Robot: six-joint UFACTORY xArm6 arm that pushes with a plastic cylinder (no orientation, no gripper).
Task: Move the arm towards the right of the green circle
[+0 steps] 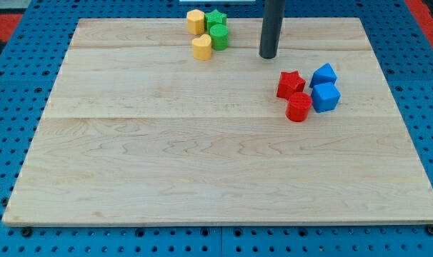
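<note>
Tip's parked right of the green circle

My tip (268,56) sits on the wooden board (202,157), near the green circle (219,37) at the view's top. No jaws, just a bare rod.

No text, label or number can be read anywhere.

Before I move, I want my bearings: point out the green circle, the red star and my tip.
green circle (219,37): camera view, its flat top.
red star (290,83): camera view, its top face.
my tip (268,56): camera view, rod's very end, right of the green circle.
</note>
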